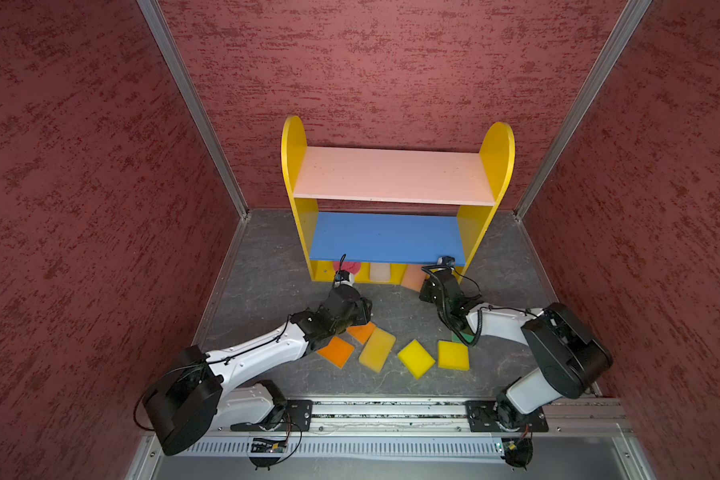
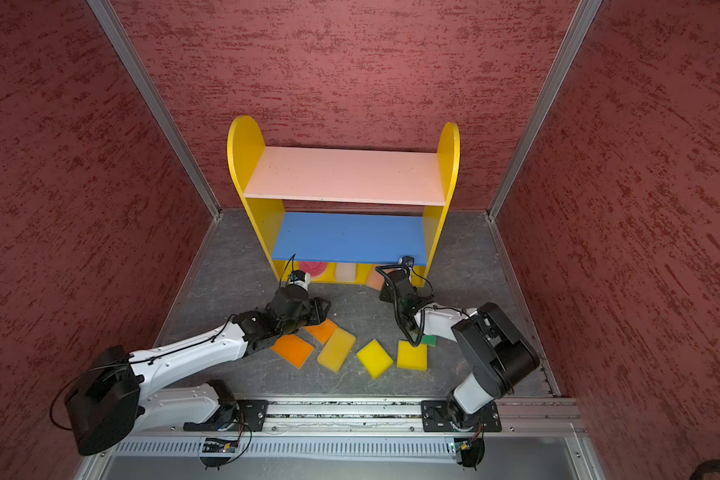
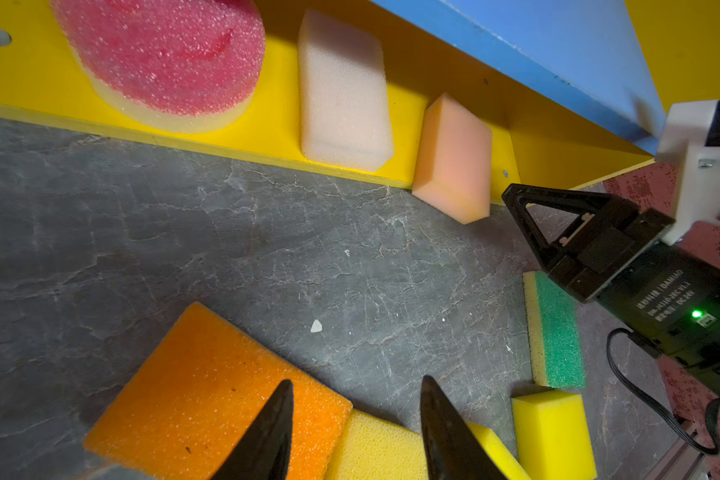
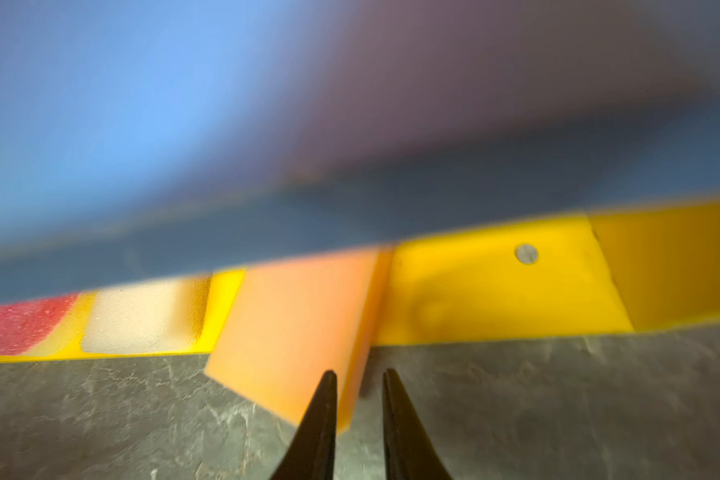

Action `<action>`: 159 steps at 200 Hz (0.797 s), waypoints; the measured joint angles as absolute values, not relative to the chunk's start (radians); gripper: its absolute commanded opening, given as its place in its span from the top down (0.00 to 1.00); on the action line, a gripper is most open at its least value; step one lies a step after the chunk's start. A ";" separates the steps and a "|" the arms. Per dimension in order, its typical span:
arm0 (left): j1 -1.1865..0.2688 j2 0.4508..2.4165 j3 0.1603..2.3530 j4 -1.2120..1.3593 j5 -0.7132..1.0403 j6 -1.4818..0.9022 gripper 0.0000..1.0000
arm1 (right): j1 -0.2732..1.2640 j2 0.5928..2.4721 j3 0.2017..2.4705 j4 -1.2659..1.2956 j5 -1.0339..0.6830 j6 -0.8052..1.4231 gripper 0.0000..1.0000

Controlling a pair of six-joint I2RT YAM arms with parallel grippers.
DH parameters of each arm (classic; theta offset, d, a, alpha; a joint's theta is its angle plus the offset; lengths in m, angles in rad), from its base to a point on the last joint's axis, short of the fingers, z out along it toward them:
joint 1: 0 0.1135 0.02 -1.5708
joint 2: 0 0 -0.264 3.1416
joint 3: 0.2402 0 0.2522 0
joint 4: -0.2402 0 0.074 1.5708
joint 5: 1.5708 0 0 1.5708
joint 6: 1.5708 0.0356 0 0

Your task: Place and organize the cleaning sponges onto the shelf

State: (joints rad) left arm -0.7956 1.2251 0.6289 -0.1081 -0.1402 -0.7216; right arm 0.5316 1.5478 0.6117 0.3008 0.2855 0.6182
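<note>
The shelf (image 1: 294, 166) stands at the back wall. On its yellow base lie a round red-pink sponge (image 3: 163, 58) and an off-white sponge (image 3: 344, 91). A peach sponge (image 4: 296, 324) leans half on the base's front edge, half on the floor. My right gripper (image 4: 359, 370) is at the peach sponge's near corner, its jaws a narrow gap apart and not clamping it. On the floor lie two orange sponges (image 1: 336, 351), three yellow sponges (image 1: 416, 358) and a green-topped one (image 3: 555, 332). My left gripper (image 3: 358, 379) hovers open over an orange sponge and a yellow one, holding nothing.
The pink board (image 1: 391, 174) and blue board (image 1: 385, 237) carry nothing. The blue board overhangs the base, its front edge close in front of my right wrist. Red textured walls close in the grey stone-look floor (image 1: 267, 266) on three sides, and the arms' rail (image 1: 391, 409) runs along the front.
</note>
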 measured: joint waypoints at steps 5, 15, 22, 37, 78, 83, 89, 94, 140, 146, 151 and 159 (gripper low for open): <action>-0.796 1.225 0.629 -0.108 -0.140 -0.722 0.50 | 0.532 1.534 0.603 0.301 0.284 0.628 0.93; -0.796 1.225 0.629 -0.108 -0.141 -0.722 0.50 | 0.532 1.505 0.583 0.300 0.280 0.648 1.00; -0.796 1.225 0.629 -0.107 -0.141 -0.722 0.50 | 0.533 1.488 0.572 0.297 0.276 0.666 1.00; -0.796 1.225 0.629 -0.108 -0.141 -0.722 0.51 | 0.545 1.457 0.557 0.278 0.270 0.690 1.00; -0.796 1.222 0.629 -0.108 -0.157 -0.722 0.51 | 0.595 1.406 0.536 0.238 0.224 0.761 1.00; -0.796 1.221 0.629 -0.109 -0.159 -0.722 0.51 | 0.601 1.406 0.533 0.238 0.215 0.771 1.00; -0.796 1.219 0.629 -0.109 -0.160 -0.722 0.51 | 0.607 1.408 0.530 0.240 0.204 0.782 1.00; -0.796 1.217 0.629 -0.109 -0.160 -0.722 0.51 | 0.612 1.411 0.527 0.243 0.195 0.793 1.00; -0.796 1.211 0.629 -0.111 -0.161 -0.722 0.51 | 0.624 1.515 0.521 0.297 0.158 0.849 1.00; -0.796 1.211 0.629 -0.112 -0.162 -0.722 0.51 | 0.624 1.523 0.521 0.302 0.159 0.854 1.00; -0.796 1.210 0.629 -0.113 -0.162 -0.722 0.51 | 0.624 1.530 0.521 0.307 0.160 0.857 1.00; -0.796 1.209 0.629 -0.113 -0.162 -0.722 0.51 | 0.624 1.536 0.521 0.314 0.163 0.861 1.00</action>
State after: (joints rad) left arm -0.7959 1.2095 0.6289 -0.1135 -0.1619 -0.7216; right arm 0.6235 1.5360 0.5205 0.3141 0.1635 0.8608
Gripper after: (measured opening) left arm 0.493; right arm 0.046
